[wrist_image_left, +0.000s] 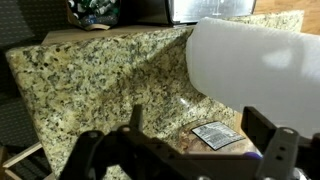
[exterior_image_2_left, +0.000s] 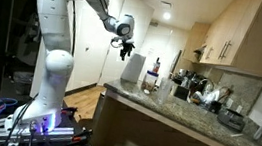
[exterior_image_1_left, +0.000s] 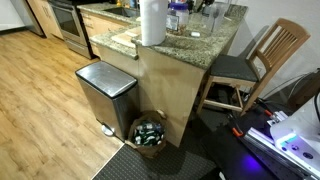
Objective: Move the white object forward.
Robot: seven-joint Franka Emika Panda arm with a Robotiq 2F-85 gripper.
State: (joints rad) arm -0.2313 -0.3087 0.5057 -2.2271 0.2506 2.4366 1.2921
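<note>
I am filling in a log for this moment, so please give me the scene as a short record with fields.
place: kitchen counter of speckled stone
white object: tall roll, upright near the counter's corner
hand: open, empty, close to the roll's top, not around it
beside the roll: printed label on a jar
floor: metal bin and basket against the counter's side
task state: roll not yet grasped
</note>
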